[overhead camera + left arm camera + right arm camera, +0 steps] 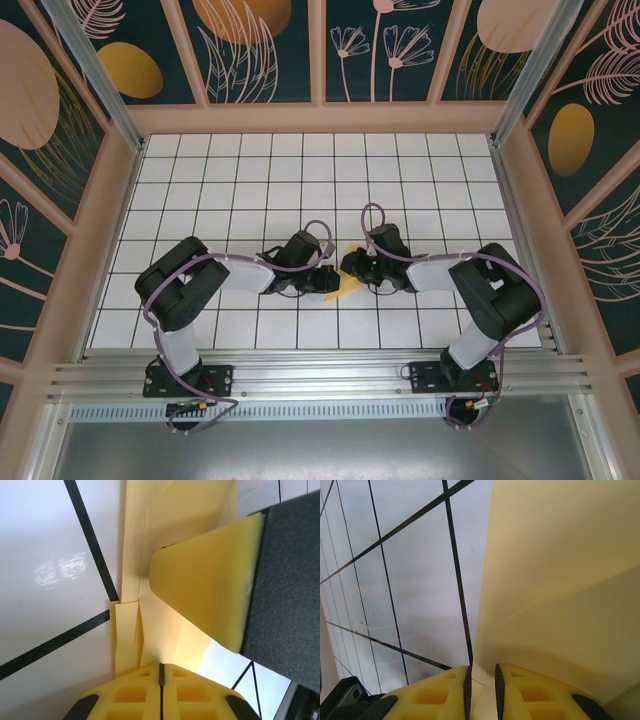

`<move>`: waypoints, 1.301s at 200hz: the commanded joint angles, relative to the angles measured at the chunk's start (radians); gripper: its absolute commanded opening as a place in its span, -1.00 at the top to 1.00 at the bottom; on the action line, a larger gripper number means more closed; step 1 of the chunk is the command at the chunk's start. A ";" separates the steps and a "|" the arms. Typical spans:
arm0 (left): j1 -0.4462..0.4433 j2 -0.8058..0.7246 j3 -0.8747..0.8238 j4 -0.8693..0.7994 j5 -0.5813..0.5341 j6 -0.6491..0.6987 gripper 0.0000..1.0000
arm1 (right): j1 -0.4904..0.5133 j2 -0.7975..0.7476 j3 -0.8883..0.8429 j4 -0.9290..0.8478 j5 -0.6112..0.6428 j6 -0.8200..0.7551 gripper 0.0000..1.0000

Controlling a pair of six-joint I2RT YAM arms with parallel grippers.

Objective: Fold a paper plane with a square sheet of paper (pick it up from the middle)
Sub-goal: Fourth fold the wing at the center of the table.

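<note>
The part-folded sheet of paper (pixel 170 530) lies mid-surface (pixel 300 180), between both arms. Its creased length runs straight out from my left gripper (pixel 161 680), pinched tight on the near end. My right gripper (pixel 482 680) straddles the opposite edge, equally near.

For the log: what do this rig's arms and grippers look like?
The left arm and right arm are black with pale grey links and purple cables looped along them. The left gripper and right gripper have yellow fingers with rectangular recesses and thin black inner pads.
</note>
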 commanded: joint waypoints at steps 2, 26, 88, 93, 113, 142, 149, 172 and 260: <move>0.002 0.013 -0.042 -0.124 -0.159 0.030 0.87 | -0.005 0.017 -0.004 -0.133 0.046 -0.008 0.52; 0.002 0.022 -0.057 -0.137 -0.188 0.022 0.91 | -0.006 -0.009 0.016 -0.157 0.045 -0.028 0.50; 0.001 0.031 -0.051 -0.155 -0.182 0.031 1.00 | -0.024 -0.220 0.008 -0.199 0.063 -0.054 0.65; 0.002 0.032 -0.050 -0.157 -0.180 0.031 1.00 | -0.025 -0.227 0.007 -0.203 0.061 -0.053 0.73; 0.002 0.033 -0.050 -0.156 -0.171 0.031 1.00 | -0.022 -0.221 -0.009 -0.162 0.020 -0.044 0.94; 0.002 0.033 -0.046 -0.163 -0.175 0.029 1.00 | 0.020 -0.146 -0.003 -0.117 0.003 -0.031 1.00; 0.002 0.035 -0.044 -0.167 -0.177 0.030 1.00 | 0.024 -0.124 -0.001 -0.100 -0.008 -0.030 1.00; 0.001 0.039 -0.041 -0.177 -0.175 0.034 1.00 | 0.036 -0.057 0.023 -0.084 -0.014 -0.037 1.00; 0.002 0.053 -0.081 -0.224 -0.228 0.039 1.00 | -0.080 0.055 0.057 -0.155 0.072 -0.120 0.94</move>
